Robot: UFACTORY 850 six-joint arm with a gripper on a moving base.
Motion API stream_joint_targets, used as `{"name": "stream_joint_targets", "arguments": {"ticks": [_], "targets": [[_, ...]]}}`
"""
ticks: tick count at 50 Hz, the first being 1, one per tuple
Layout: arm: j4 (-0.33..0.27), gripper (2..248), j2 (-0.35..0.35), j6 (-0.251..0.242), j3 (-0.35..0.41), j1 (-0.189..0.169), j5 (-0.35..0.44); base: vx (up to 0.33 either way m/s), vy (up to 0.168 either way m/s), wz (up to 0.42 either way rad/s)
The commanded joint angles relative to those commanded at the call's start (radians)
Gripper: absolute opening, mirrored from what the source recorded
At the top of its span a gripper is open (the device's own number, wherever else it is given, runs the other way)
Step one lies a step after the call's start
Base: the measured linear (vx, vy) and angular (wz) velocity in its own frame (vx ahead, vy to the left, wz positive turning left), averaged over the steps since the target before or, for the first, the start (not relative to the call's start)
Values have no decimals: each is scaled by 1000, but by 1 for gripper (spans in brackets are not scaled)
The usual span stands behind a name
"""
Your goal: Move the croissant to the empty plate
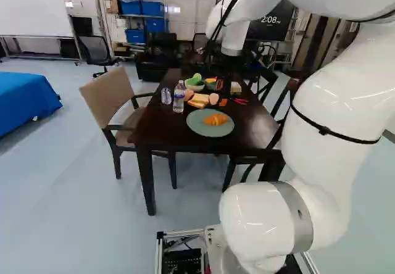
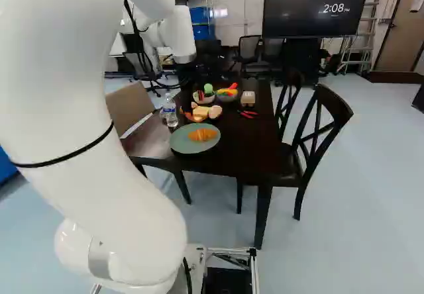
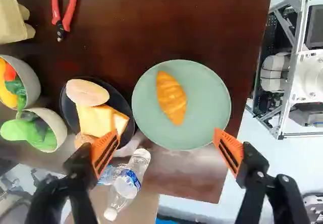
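Observation:
My gripper [image 1: 231,64] hangs over the table in the left base view, dark against a dark background. In the wrist view the gripper [image 3: 167,142] is open, its orange pads wide apart with nothing gripped. The croissant [image 3: 171,98] lies on the round green plate [image 3: 209,103], ahead of the fingers and between their lines. The plate's near edge reaches toward the fingertips. Beside it a dark plate [image 3: 129,131] bears bread and orange-yellow slices, partly behind one finger. Both base views show the croissant [image 2: 202,135] on the green plate [image 2: 182,146].
Two bowls [image 3: 59,120] of toy vegetables, red-handled pliers [image 3: 63,17] and a beige block [image 3: 12,22] share the dark table [image 3: 176,12]. Plastic bottles [image 1: 178,98] stand near its side. Chairs [image 2: 318,135] flank the table; a beige one [image 1: 108,95] stands opposite them.

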Motion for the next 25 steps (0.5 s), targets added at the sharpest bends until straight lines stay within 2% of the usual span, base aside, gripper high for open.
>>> {"name": "stream_joint_targets", "arguments": {"ticks": [25], "targets": [[0,247,0,0,0,0,0,-93,0,4]]}}
